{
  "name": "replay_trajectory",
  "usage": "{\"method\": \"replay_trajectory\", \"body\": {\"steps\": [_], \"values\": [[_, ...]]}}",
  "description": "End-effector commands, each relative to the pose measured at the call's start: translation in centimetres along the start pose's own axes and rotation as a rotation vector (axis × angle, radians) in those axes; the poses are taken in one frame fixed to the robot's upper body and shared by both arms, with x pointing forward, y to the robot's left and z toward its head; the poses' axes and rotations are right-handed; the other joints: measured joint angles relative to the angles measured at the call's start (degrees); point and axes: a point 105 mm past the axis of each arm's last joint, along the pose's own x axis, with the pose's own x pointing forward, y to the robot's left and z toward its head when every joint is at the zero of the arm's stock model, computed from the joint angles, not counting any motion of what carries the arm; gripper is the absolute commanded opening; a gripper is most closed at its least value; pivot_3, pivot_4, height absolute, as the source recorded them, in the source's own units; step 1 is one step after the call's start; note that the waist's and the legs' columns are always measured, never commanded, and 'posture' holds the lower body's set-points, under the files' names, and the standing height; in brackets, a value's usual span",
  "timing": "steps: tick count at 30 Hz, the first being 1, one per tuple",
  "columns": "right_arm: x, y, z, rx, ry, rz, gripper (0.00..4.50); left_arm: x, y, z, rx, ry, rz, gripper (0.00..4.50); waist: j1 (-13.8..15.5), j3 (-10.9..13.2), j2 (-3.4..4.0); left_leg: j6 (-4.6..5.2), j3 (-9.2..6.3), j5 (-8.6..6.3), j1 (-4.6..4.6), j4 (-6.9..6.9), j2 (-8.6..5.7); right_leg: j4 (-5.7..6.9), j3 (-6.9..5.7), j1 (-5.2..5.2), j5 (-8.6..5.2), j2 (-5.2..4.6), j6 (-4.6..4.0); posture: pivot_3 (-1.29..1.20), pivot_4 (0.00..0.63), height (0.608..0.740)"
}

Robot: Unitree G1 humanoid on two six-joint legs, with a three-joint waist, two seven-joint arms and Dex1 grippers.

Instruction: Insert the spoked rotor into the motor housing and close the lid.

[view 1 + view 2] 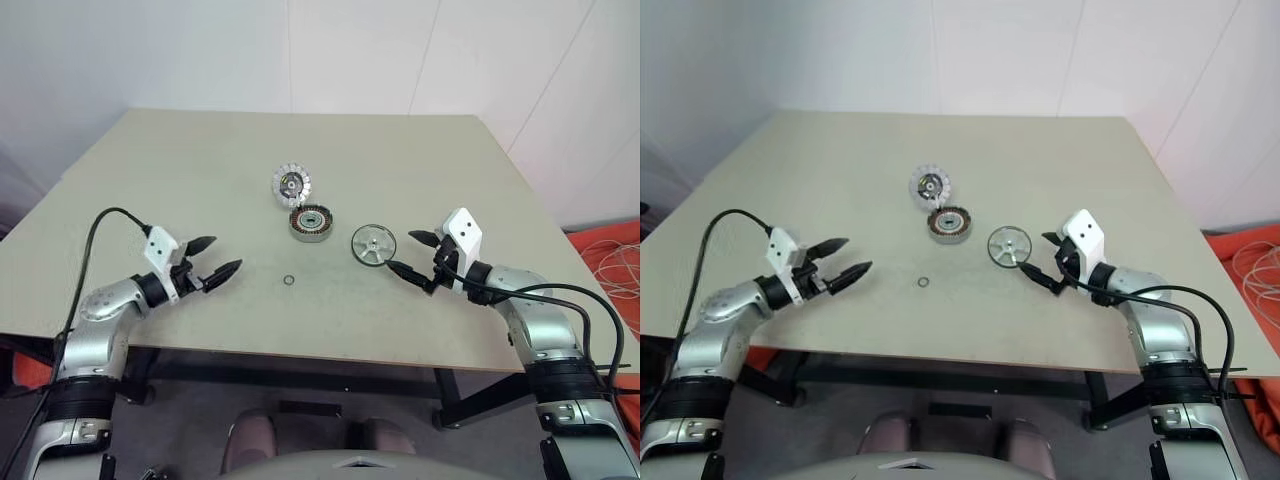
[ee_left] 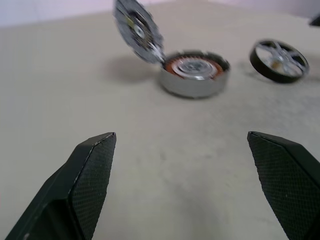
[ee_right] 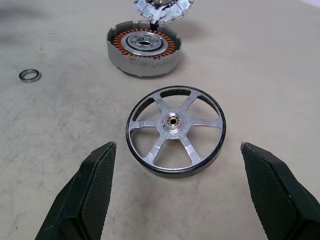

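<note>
Right claw (image 3: 175, 192) gapes just short of spoked rotor (image 3: 175, 131), apparently untouched.

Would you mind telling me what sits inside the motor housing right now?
Inside the motor housing are copper windings around a pale metal hub; no rotor. The lid leans on its far edge, hiding the table behind.

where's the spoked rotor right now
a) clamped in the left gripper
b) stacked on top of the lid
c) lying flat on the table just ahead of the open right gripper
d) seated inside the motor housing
c: the spoked rotor lies flat on the table on its own, apart from the motor housing, with the right gripper open just short of it and not touching.
</note>
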Motion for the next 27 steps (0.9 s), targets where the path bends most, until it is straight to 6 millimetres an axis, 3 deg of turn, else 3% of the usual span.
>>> {"method": "replay_trajectory", "body": {"steps": [1, 10, 17, 27], "values": [[-0.5, -0.8, 1.5, -0.039, -0.050, -0.019, 4.50, 1.1, -1.3, 1.1, 0.062, -0.020, -0.070, 4.48, -0.02, 0.00, 0.00, 0.00, 0.00, 0.00, 0.00, 0.00, 0.00, 0.00, 0.00, 0.00, 0.00, 0.00, -0.01, 0.00, 0.000, 0.740], [-0.6, -0.7, 1.5, -0.036, -0.047, -0.011, 4.50, 3.7, -3.2, 1.0, 0.111, 0.010, -0.204, 4.48, 0.00, 0.00, 0.00, -0.01, 0.00, 0.01, 0.02, 0.03, 0.00, 0.02, 0.00, 0.04, 0.02, 0.00, -0.04, 0.00, 0.000, 0.740], [-1.0, 0.0, 1.6, -0.027, -0.060, 0.025, 4.50, 6.5, -4.6, -0.3, 0.121, 0.071, -0.254, 4.48, 0.03, -0.01, 0.01, -0.01, 0.00, 0.01, 0.00, 0.03, 0.00, 0.01, 0.01, 0.04, 0.09, 0.00, -0.16, 0.00, 0.000, 0.740], [-1.2, 0.3, 1.7, -0.024, -0.063, 0.037, 4.50, 8.0, -5.3, -1.5, 0.114, 0.097, -0.265, 4.48, 0.05, -0.01, 0.01, -0.01, -0.01, 0.01, -0.01, 0.03, -0.01, 0.01, 0.01, 0.04, 0.02, 0.00, -0.02, 0.00, 0.000, 0.740]]}}
